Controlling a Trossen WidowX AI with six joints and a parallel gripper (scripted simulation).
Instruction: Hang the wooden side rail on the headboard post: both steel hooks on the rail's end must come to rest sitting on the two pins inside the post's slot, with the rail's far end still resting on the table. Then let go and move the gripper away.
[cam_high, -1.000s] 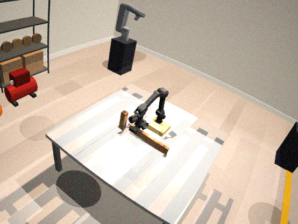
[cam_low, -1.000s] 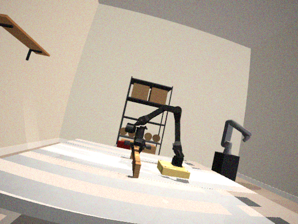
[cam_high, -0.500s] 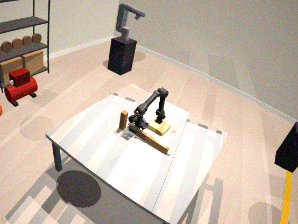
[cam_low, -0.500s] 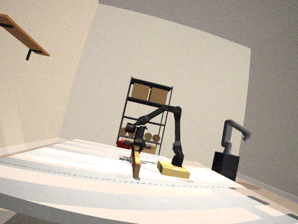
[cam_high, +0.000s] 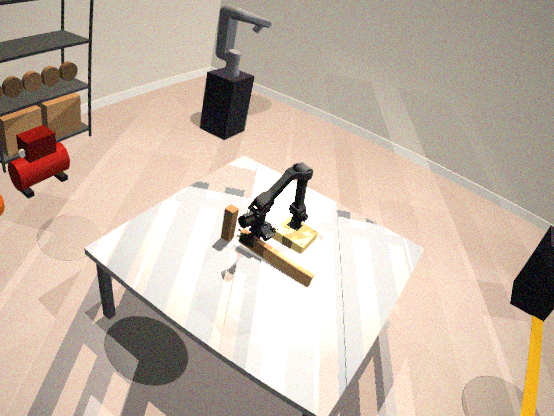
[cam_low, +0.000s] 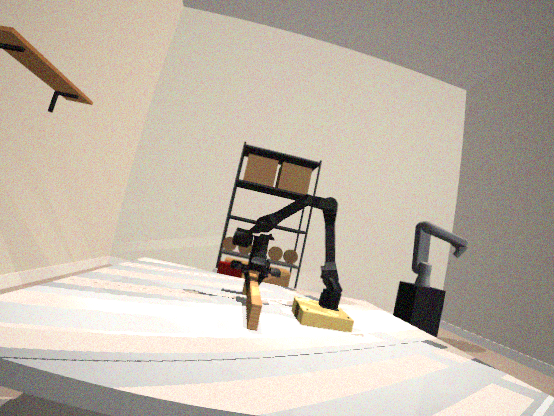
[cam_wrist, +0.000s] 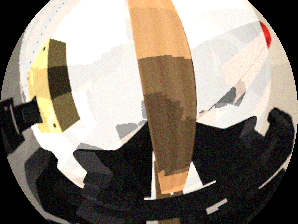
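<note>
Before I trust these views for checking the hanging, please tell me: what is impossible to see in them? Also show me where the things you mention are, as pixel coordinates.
- Steel hooks: not distinguishable; in the top view, the gripper (cam_high: 264, 234) (cam_low: 258, 272) and shadow obscure the end of the rail (cam_high: 285, 262) (cam_low: 253, 305) (cam_wrist: 167, 85).
- Pins and slot: too small in the top view of the post (cam_high: 229, 224).
- Post, exterior view: not discernible near the dark gripper.
- Rail's far end, wrist view: cut off by the upper edge.

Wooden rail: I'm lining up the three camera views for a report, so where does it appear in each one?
Top: the rail runs from the claw down and right, just below the middle.
Exterior: low, a little left of the middle, its end toward the camera.
Wrist: a tall band from the top edge down, slightly right of the middle.
Shared landmark: the yellow block.
</note>
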